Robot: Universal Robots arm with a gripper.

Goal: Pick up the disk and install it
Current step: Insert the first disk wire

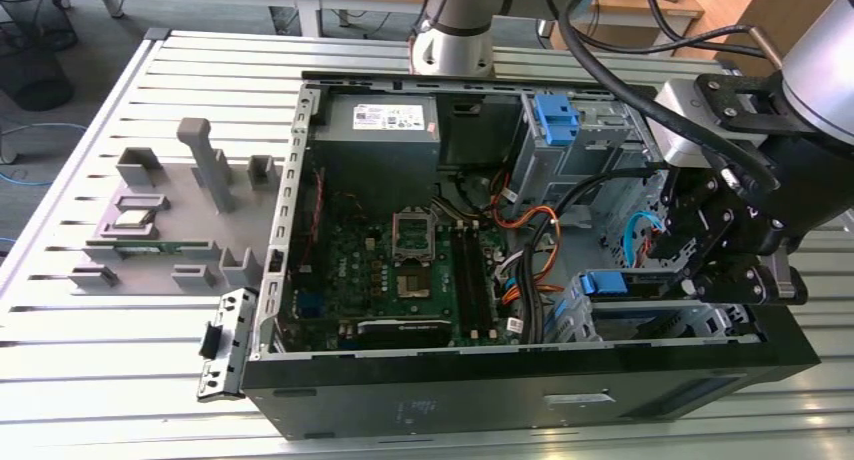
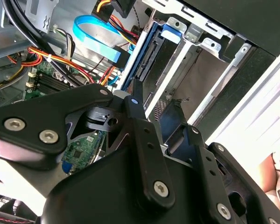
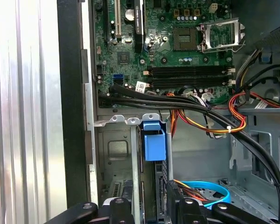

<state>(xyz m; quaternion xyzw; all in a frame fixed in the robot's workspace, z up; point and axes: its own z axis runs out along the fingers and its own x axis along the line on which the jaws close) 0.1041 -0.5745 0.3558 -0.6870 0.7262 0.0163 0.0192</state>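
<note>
Disk [image 1: 607, 283] in its blue bracket stands on edge in the metal drive cage [image 1: 667, 325] at the lower right of the exterior view, inside the open computer case [image 1: 534, 390]. In the second wrist view its connector edge [image 2: 147, 63] faces out of the cage slot. The pincer [image 2: 163, 109] is right at that end of the disk; whether it grips the disk I cannot tell. A flat blue cable [image 2: 98, 35] curls just beside the cage, near a bundle of orange, red and yellow wires [image 3: 200, 126]. The motherboard [image 1: 400, 270] fills the middle of the case. A lone blue bracket [image 1: 554, 115] sits in the upper bay, and a grey power-supply box [image 1: 378, 120] lies toward the upper middle. On the slatted metal surface [image 1: 80, 380], at the exterior view's left, stands a grey fixture [image 1: 174, 210].
</note>
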